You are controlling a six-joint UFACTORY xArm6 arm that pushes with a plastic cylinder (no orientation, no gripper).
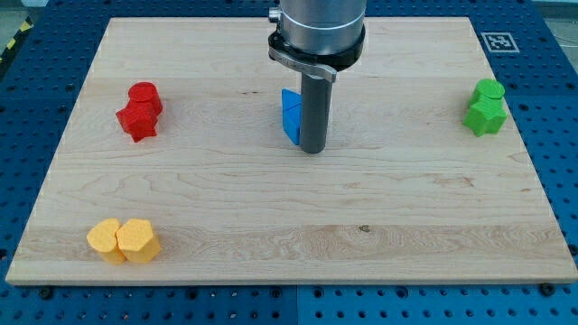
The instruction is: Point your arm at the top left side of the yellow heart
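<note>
No gripper is fitted, so nothing is held; my tip (312,150) is set at the frame's upper centre, just right of a blue block (290,116). The yellow heart (107,240) is found at the desk's (361,226) lower left, beside another yellow block (138,240), well apart from my tip. The pointing is judged not yet done: the whole travel to the heart's upper-left side is left.

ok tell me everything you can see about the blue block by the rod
The blue block sits near the middle of the wooden board, toward the view's top. It looks like a matte, triangular piece, though my rod hides its right side, so the full shape can't be made out. My tip stands right against it on the view's right, apparently touching. No other block is near it.
</note>
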